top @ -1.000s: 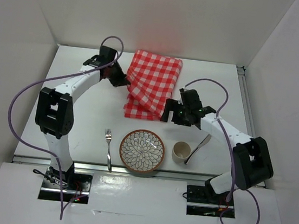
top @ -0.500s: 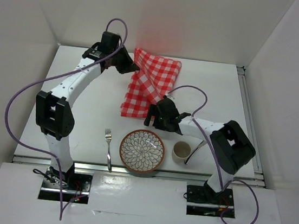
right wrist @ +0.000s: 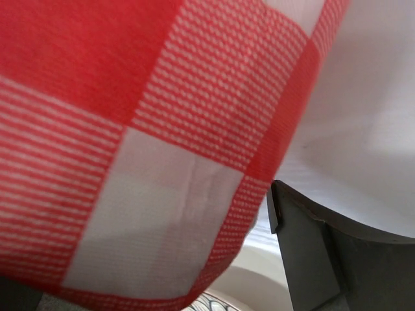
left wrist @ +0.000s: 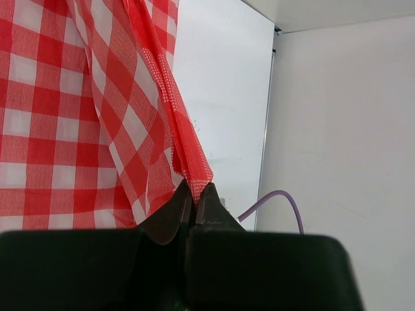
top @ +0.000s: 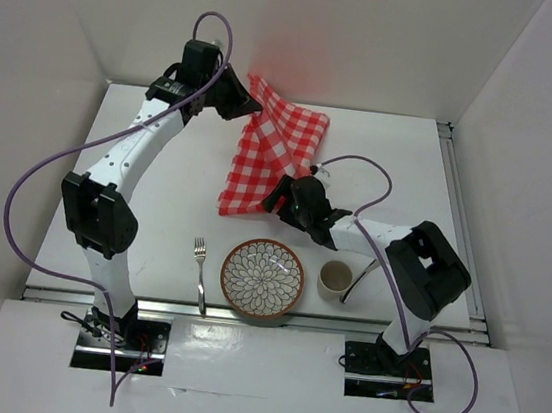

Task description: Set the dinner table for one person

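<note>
1. I have the dinner table (top: 156,202) filling the middle of the top view, a wide white top with bare surface on its left side.
2. Lower left of centre, a fork (top: 199,273) lies flat on the table, tines toward the far edge.
3. Upper left of centre, my left gripper (top: 251,111) is clamped on a corner of the red-and-white checked cloth (top: 273,151). In the left wrist view the fingers (left wrist: 211,204) are pressed together with the bunched fabric (left wrist: 97,97) pinched between them.
4. The cloth hangs from that pinch and slopes down toward the centre of the frame, with its lower end resting on the table.
5. Bottom centre, a patterned plate (top: 262,277) sits just beside the fork.
6. Centre, my right gripper (top: 275,200) is at the cloth's lower right edge. Its wrist view is mostly checked fabric (right wrist: 130,129) with one dark finger (right wrist: 311,253) at lower right, and the gripper is open, not gripping yet.
7. Right of the plate stands a pale cup (top: 335,279), with a silver utensil (top: 364,273) just beside it.
</note>
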